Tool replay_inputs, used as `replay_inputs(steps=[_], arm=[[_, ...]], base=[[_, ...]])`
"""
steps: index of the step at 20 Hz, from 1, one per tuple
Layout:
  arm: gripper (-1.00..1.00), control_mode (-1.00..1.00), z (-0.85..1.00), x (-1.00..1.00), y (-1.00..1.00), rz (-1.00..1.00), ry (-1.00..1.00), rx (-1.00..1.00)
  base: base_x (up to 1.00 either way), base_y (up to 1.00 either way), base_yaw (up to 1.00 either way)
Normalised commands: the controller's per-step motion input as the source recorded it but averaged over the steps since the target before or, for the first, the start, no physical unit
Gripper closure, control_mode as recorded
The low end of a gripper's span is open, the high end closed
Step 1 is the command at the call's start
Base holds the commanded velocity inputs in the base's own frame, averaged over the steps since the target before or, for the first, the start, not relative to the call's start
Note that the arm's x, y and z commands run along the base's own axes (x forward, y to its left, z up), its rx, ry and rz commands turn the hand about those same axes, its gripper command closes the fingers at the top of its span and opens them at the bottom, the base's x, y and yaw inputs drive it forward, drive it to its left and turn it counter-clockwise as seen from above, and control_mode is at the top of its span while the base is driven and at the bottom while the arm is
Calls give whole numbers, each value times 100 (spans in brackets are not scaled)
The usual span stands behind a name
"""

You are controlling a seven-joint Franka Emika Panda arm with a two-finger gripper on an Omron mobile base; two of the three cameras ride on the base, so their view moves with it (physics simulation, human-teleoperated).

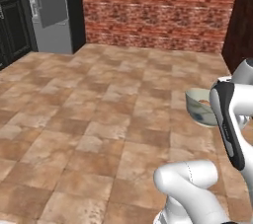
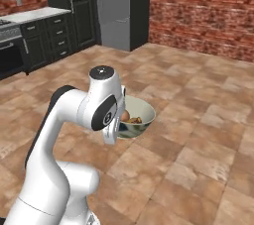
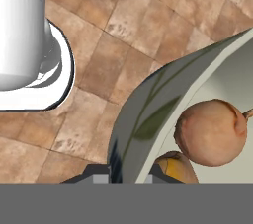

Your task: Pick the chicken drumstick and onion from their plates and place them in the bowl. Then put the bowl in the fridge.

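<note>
Two food items in the bowl, bowl held up over open floor

Left base view: you've got the bowl (image 1: pixel 199 107) at the right side, partly hidden behind the arm's white forearm w/ its dark stripe. Only its left half shows. Fridge (image 1: pixel 48 11) stands far off at upper left, black cabinets (image 1: pixel 11 20) beside it on the left, brick wall (image 1: pixel 158 8) running across the back. Tiled floor (image 1: pixel 89 119) lies bare btwn you and the fridge.

Right base view: bowl sits just beside the arm's wrist, off the floor, rim roughly level. Inside you can see the onion (image 2: pixel 126 115) next to the chicken drumstick (image 2: pixel 137 119), both low in the bowl. Fridge is top centre, dark cabinets and a counter (image 2: pixel 27 15) to its left. The arm's own body blocks the grip point in this view.

Hand view: gripper (image 3: pixel 123 174) is closed down on the bowl's rim, wall passing btwn the two finger tips. Onion is round, tan, resting inside near the wall; drumstick peeks out just below it, touching or nearly so. Floor tiles show past the bowl's outer side.
</note>
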Motion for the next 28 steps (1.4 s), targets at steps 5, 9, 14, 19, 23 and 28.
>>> replay_inputs(steps=[5,9,14,19,23,28], arm=[[100,100,0,0,0,0,0,0],[100,100,0,0,0,0,0,0],[100,100,0,0,0,0,0,0],[100,100,0,0,0,0,0,0],[100,100,0,0,0,0,0,0],[100,100,0,0,0,0,0,0]], base=[[90,0,31],[92,0,30],[90,0,32],[90,0,31],[93,1,27],[94,4,21]])
